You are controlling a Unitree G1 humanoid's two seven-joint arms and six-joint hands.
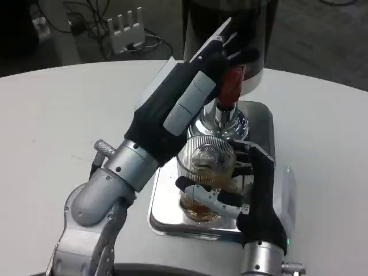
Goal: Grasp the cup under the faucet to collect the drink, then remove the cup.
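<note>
Head view is showing me leaning over the white table, where the dark dispenser is standing at the far edge with its chrome faucet hanging over a steel tray. I am reaching my left hand up and across, fingers stretched toward the red tap lever and touching or pressing it; whether they are truly gripping it I cannot tell. I am wrapping my right hand around the cup from the right, fingers curled across its front and holding it. That cup is held up above the tray directly beneath the faucet. It is looking like clear ribbed glass or hard plastic, with amber drink pooling near the bottom. I am judging it stiff, fairly light for now but growing heavier as it fills, slick where wet, and breakable if knocked against the spout. I am taking hold around the ribbed middle, keeping it upright so nothing is spilling
</note>
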